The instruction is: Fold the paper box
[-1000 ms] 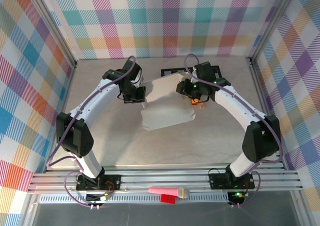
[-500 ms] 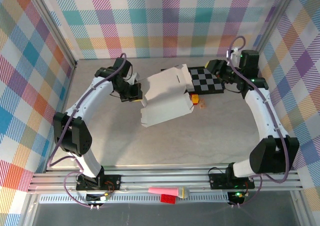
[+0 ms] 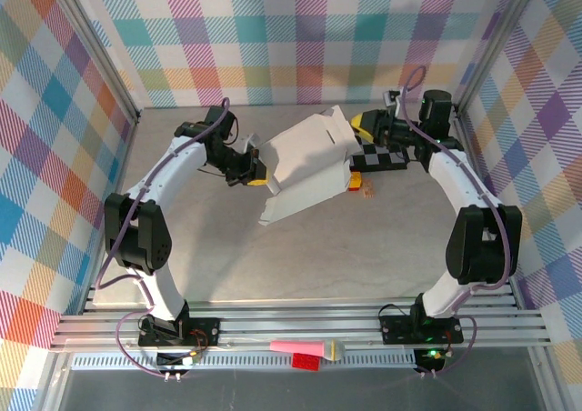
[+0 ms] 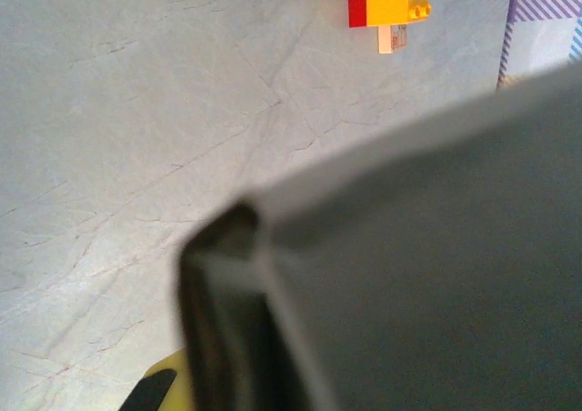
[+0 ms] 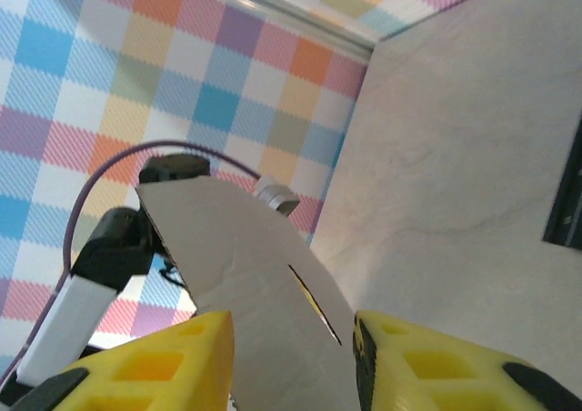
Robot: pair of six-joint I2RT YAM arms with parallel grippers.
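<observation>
Pinching box [image 3: 305, 170] edge in left gripper [image 3: 255, 172], holding it tilted off tabletop [image 3: 273, 265] for folding, with right gripper [image 3: 368, 123] parted at far corner

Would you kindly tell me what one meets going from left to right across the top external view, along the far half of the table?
The left gripper → the paper box → the checkerboard mat.
</observation>
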